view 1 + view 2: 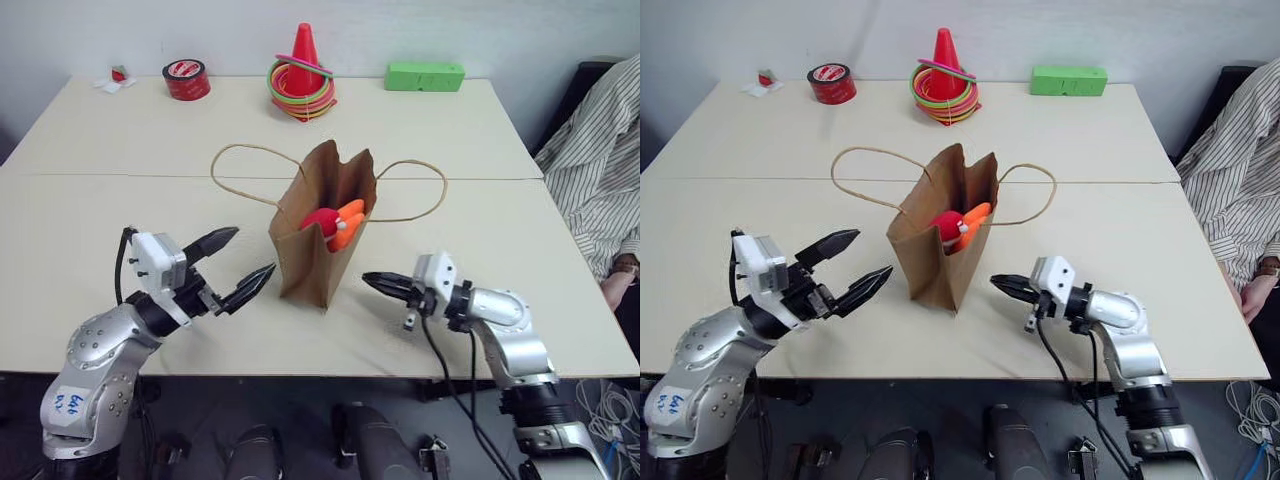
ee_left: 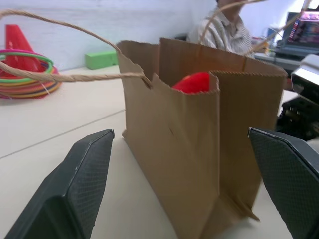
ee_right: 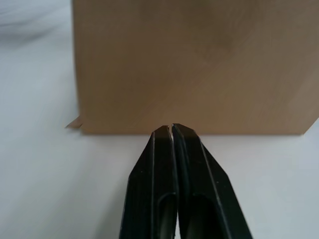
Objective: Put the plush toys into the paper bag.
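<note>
Plush toys [image 1: 335, 225] are sitting inside the upright paper bag [image 1: 315, 262] at frame centre; left gripper [image 1: 238, 267] is gaping empty, right gripper [image 1: 372, 281] is pinching closed on nothing.

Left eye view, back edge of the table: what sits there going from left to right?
Small red-and-white scrap → red tape roll → red cone with coloured rings → green block.
</note>
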{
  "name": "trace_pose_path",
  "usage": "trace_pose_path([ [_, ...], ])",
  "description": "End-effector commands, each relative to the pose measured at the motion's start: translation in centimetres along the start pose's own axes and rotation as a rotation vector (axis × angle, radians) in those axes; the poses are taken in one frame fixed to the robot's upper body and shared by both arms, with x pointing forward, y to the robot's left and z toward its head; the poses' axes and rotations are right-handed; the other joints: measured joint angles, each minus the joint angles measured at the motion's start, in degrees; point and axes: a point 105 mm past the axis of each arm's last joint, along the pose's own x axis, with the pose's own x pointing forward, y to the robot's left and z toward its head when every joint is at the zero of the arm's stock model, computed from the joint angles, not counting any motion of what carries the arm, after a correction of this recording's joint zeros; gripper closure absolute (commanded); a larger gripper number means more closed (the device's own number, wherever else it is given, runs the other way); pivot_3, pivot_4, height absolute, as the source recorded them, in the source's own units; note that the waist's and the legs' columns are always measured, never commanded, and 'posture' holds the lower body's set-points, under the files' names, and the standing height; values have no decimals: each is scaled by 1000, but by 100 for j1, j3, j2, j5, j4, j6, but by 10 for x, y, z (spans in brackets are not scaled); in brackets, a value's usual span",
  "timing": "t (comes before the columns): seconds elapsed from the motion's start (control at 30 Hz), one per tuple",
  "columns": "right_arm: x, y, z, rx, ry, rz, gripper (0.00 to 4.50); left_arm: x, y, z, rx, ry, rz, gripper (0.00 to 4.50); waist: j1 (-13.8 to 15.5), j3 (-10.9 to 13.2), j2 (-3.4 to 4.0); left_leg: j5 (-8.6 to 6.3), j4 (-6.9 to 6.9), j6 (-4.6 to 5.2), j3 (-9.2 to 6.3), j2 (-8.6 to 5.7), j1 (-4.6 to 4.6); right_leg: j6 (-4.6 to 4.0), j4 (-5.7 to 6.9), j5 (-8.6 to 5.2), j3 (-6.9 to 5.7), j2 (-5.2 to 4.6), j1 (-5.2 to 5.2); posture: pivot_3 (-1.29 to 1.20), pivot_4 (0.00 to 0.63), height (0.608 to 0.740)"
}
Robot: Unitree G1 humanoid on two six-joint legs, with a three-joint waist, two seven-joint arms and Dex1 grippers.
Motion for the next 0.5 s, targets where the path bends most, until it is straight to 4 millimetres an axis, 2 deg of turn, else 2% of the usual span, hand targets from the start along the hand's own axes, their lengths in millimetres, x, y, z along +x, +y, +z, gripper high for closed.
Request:
trace_pose_path([
  [0.03,26,9,14,-64,-61,32,4403,14,-13,5,56,-31,-16,0,4,0,0,0,0,0,-1,0,0,0,0,0,0,1,0,0,150,740],
  [0.2,50,27,18,-61,-83,89,4403,30,-19,1,33,-44,-34,0,28,0,0,0,-4,-2,-6,6,-4,-6,-3,-4,-7,1,-2,0,150,740],
  [0.4,62,29,21,-67,-86,72,4403,43,-1,-12,67,-7,32,0,21,0,0,0,0,-1,-5,4,-2,-6,3,-3,-7,1,-1,0,150,740],
  [0.5,61,33,22,-61,-90,85,4500,46,2,-16,59,-5,27,593,12,0,0,-1,-2,-1,-3,7,-3,-6,1,-4,-6,2,-2,0,150,740],
])
